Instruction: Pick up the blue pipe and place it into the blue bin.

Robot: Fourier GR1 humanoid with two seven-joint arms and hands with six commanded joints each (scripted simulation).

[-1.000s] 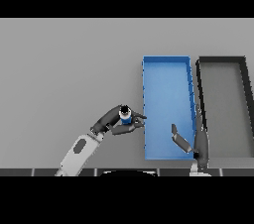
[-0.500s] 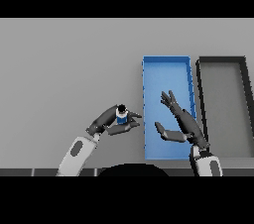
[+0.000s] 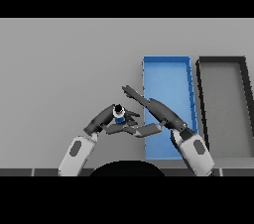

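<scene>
The blue pipe (image 3: 119, 115) is a short blue piece with a dark and pale top. It stands upright in my left hand (image 3: 101, 120), whose fingers and thumb curl round it, just left of the blue bin (image 3: 168, 77). My right hand (image 3: 161, 110) reaches in from the lower right across the bin's near left edge. It is open, with straight fingers pointing up and left past the pipe. Its thumb lies low beside the left hand's fingers, and I cannot tell whether they touch. The bin's far half shows bare blue floor.
A black bin (image 3: 223, 99) of like size stands directly right of the blue one, near the table's right edge. Grey tabletop (image 3: 64, 64) spreads to the left and far side.
My right hand rose from the lower edge and swung left over the blue bin's near corner to meet the left hand. The left hand has kept the pipe almost in place.
</scene>
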